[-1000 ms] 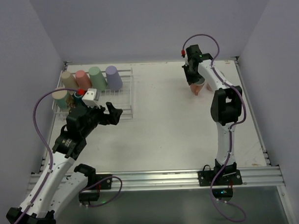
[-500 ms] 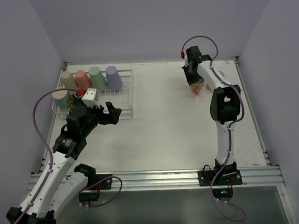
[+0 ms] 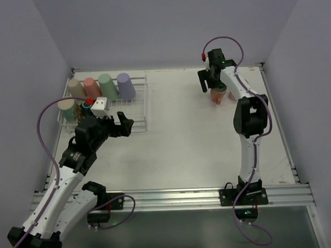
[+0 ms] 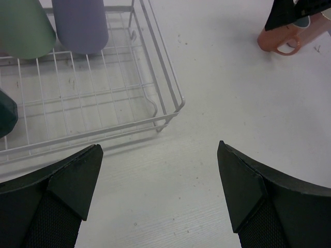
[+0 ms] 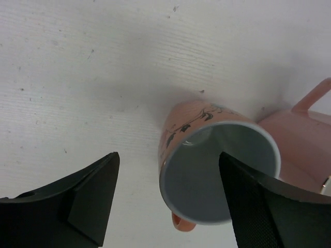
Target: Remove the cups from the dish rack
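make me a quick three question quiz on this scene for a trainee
1. True or false: the right gripper is shut on the salmon mug.
2. Which cup stands nearest the right end of the dish rack, seen from above? A lilac cup; B beige cup; C pink cup.
3. How many mugs stand on the table outside the rack?
Key: 1 false, its jaws stand open; 2 A; 3 two, the salmon mug and a pink mug.

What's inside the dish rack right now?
The dish rack holds four in its back row: beige cup, pink cup, mint green cup, lilac cup. Nearer, a tan cup and a dark green cup show. The left arm covers the rack's near-left part; anything there is hidden.
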Controlling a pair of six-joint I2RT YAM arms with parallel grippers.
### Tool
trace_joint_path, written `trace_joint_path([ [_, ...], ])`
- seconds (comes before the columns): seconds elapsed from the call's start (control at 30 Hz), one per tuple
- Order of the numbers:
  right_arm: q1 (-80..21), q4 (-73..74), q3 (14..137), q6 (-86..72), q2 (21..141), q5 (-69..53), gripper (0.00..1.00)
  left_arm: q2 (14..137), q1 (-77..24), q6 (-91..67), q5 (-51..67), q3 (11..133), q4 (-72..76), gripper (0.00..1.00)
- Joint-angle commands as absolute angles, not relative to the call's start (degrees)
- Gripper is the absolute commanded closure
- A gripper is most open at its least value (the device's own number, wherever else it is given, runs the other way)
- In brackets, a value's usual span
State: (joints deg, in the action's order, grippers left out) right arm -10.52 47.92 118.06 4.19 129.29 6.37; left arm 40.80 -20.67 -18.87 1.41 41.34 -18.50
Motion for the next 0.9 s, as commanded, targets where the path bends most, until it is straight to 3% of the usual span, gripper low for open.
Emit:
trace_joint_path([
  [0.0,-10.28,44.13,119.19,3.87,119.56,7.56,0.18,41.75,-20.48,-18.81,0.26,43.32,-17.31,0.00],
  [0.17,-10.37,41.23,115.94,0.72,111.55,4.84,0.01,44.82,-20.48,-19.34,-7.98,49.64,-20.83,0.00],
  [0.33,-11.16,32.63,104.09,-6.84,95.94,-2.62,0.01,53.77,-20.48,-17.40,-19.22,56.68,-22.31,0.00],
  [0.57,-20.72,11.27,74.83,-15.99,78.32,-11.06,0.01,60.73,-19.25,-23.45,-34.62,60.83,-22.50,0.00],
  [0.87,-23.29,6.59,66.89,-17.84,72.69,-17.40,0.01,66.96,-13.45,-30.23,-40.08,57.31,-20.75,0.00],
])
